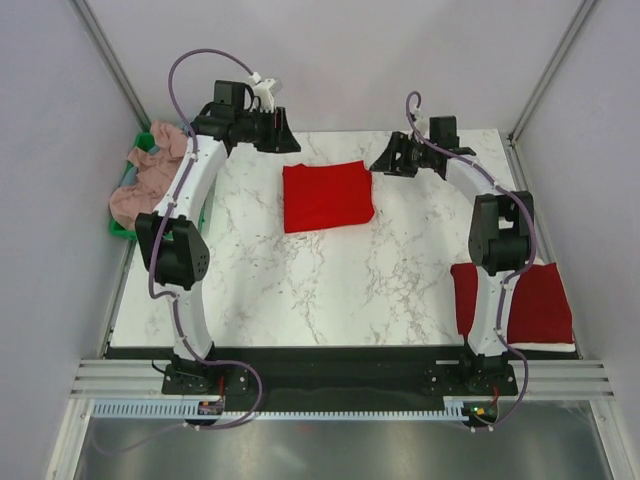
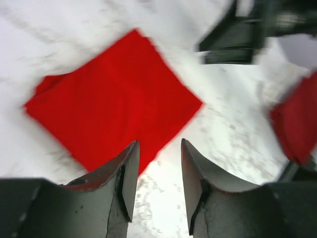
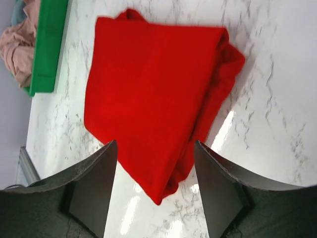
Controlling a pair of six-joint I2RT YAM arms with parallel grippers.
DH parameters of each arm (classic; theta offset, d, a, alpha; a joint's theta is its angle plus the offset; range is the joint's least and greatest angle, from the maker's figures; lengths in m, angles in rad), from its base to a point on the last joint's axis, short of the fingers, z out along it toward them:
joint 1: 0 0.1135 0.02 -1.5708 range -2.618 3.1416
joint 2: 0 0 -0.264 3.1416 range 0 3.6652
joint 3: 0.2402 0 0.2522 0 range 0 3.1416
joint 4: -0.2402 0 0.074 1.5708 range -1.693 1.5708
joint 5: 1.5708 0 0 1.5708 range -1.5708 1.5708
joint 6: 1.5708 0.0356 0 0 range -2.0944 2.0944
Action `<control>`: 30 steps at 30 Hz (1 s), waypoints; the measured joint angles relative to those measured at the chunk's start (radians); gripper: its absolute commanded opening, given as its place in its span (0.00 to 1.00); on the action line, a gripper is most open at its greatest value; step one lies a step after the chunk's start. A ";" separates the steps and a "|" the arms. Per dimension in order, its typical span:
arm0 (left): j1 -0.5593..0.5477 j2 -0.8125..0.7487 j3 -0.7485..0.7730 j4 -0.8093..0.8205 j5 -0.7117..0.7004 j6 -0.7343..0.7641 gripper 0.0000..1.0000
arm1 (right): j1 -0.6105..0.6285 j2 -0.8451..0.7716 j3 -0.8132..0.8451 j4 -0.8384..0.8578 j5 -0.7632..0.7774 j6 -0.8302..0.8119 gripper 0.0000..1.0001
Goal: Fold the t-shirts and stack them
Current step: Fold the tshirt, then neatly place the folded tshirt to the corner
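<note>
A folded bright red t-shirt (image 1: 328,195) lies on the marble table, back centre. It also shows in the left wrist view (image 2: 114,99) and the right wrist view (image 3: 153,94). My left gripper (image 1: 285,132) hovers open and empty just behind the shirt's far left corner; its jaws (image 2: 158,148) stand apart over the shirt's edge. My right gripper (image 1: 384,162) hovers open and empty by the shirt's far right corner, with its jaws (image 3: 156,148) wide apart above that corner. A second folded red t-shirt (image 1: 530,300) lies at the near right, partly behind the right arm.
A green bin (image 1: 122,228) stands at the table's left edge with crumpled dusty pink shirts (image 1: 150,175) heaped in it; the bin (image 3: 49,44) and the pink fabric (image 3: 17,49) also show in the right wrist view. Grey walls enclose the table.
</note>
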 measured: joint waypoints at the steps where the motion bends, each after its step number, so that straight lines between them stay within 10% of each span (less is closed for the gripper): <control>1: 0.000 -0.021 -0.010 0.008 0.101 -0.001 0.44 | -0.003 0.001 -0.018 -0.006 -0.018 0.000 0.71; 12: -0.093 0.163 -0.222 0.051 0.627 -0.064 0.40 | -0.041 0.208 -0.004 0.021 -0.187 0.104 0.75; 30: -0.154 0.407 -0.320 0.529 0.859 -0.595 0.38 | -0.019 0.295 0.021 0.195 -0.277 0.272 0.72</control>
